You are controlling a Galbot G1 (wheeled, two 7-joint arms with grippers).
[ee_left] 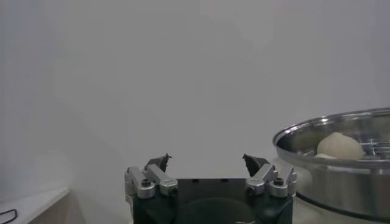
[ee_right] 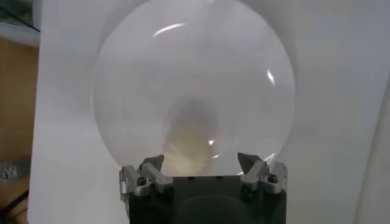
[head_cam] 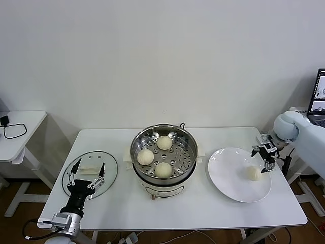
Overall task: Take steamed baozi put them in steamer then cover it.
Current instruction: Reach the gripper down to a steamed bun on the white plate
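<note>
**Inspector:** Baozi count and location. Start with the surface and the room.

**Operator:** I see a white table (head_cam: 203, 213) against a plain white wall. A small white side table (head_cam: 20, 129) stands off to my left, and a laptop (head_cam: 320, 99) shows at the far right edge. The steamer (head_cam: 163, 152) sits mid-table with three baozi (head_cam: 163, 170) on its perforated tray. A glass lid (head_cam: 90, 174) lies flat on the table to the steamer's left. A white plate (head_cam: 231, 175) lies to its right, with the fourth bun (head_cam: 252, 173) on it.

**Inspector:** Jaws relative to the buns?

**Operator:** My right gripper (head_cam: 265, 156) hangs over the plate's far right side, jaws spread and released, with the fourth bun just below and between them, not gripped. My left gripper (head_cam: 85, 178) waits above the lid, jaws also spread and empty, well apart from every bun.
</note>
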